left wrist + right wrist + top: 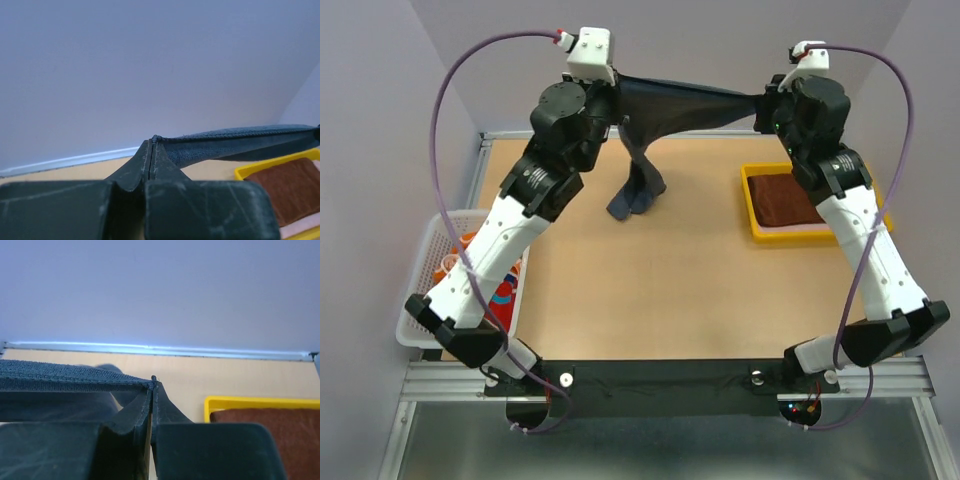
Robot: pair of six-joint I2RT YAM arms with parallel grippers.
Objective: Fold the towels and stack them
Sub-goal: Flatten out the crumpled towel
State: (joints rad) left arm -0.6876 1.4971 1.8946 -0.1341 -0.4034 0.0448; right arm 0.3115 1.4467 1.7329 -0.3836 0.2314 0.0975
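Observation:
A dark navy towel hangs stretched in the air between my two grippers, its lower part drooping to the table. My left gripper is shut on its left corner, and the navy towel runs off to the right from my left gripper's tips. My right gripper is shut on the opposite corner; there the navy towel leads left from the gripper. A folded reddish-brown towel lies in the yellow tray.
A white mesh basket at the table's left edge holds orange and red items, partly covered by my left arm. The yellow tray with the brown towel sits at the right. Lilac walls close the back and sides.

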